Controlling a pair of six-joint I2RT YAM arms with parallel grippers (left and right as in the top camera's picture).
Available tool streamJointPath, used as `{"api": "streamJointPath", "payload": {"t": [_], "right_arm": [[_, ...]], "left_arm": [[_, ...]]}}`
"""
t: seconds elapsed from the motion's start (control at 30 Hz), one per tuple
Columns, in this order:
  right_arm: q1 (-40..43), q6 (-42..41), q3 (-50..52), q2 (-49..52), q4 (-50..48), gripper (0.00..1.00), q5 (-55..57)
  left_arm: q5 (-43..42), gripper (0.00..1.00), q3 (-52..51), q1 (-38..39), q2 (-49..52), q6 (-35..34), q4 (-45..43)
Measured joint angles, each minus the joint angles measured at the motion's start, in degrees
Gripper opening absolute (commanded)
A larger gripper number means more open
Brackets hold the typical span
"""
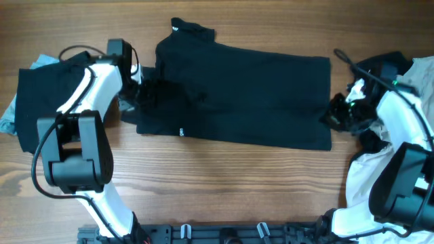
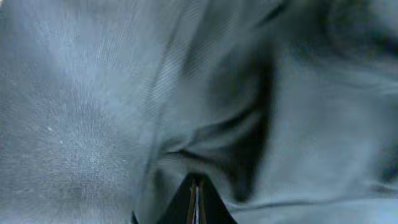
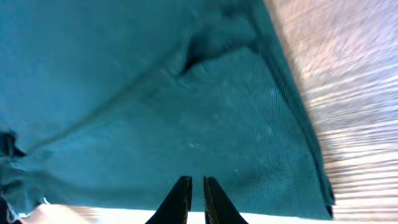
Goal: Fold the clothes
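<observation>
A dark garment lies spread across the middle of the wooden table, collar end at the far left. My left gripper is at its left end; in the left wrist view its fingers are pressed together with wrinkled dark cloth bunching at the tips. My right gripper is at the garment's right edge. In the right wrist view its fingers are nearly together at the hem of the cloth, which looks teal there.
A pile with another dark garment and a light blue one lies at the left edge. White cloth and a dark piece lie at the right edge. Bare table runs along the front.
</observation>
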State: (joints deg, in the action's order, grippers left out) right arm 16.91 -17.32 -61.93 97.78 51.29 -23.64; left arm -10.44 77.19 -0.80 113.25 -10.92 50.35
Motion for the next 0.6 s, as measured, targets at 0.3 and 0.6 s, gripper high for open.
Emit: {"api": "streamJointPath", "payload": {"t": [0.3, 0.6], "right_arm": [[-0.3, -15.1, 15.0, -1.2, -8.8, 0.08, 2.1], [-0.3, -12.1, 14.1, -13.7, -0.9, 0.30, 14.1]], "left_arm": [[5.0, 0.04, -8.8, 0.5, -2.9, -7.8, -6.0], [9.1, 0.08, -10.6, -5.5, -4.1, -10.9, 9.5]]}}
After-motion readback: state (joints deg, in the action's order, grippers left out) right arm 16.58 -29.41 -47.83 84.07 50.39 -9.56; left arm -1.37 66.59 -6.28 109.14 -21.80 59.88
